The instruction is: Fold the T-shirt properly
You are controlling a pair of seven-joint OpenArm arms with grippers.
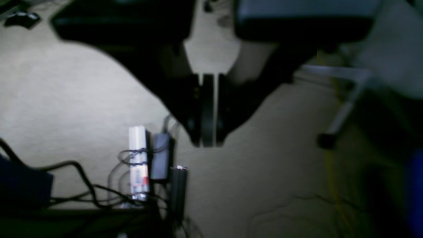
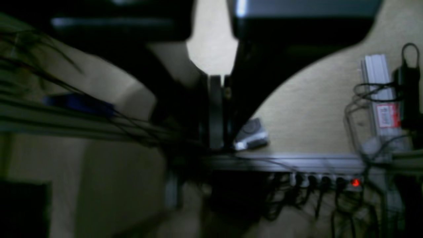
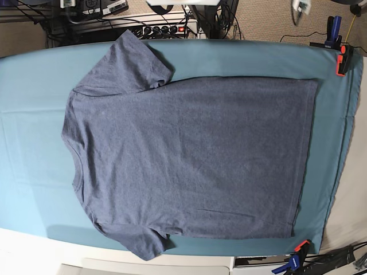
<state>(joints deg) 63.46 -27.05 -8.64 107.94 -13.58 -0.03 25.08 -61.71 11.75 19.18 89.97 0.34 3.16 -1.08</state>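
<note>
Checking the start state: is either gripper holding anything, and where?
Nothing. Left gripper and right gripper are shut, empty; the navy-blue T-shirt lies flat.

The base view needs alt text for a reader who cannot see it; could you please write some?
A heathered navy-blue T-shirt lies spread flat and unfolded on a teal table cloth, collar toward the left edge, hem toward the right, one sleeve pointing up and one down, with no lettering showing. Clamps hold the cloth at the right corners, and blurred bits of both arms appear at the top edge.
</note>
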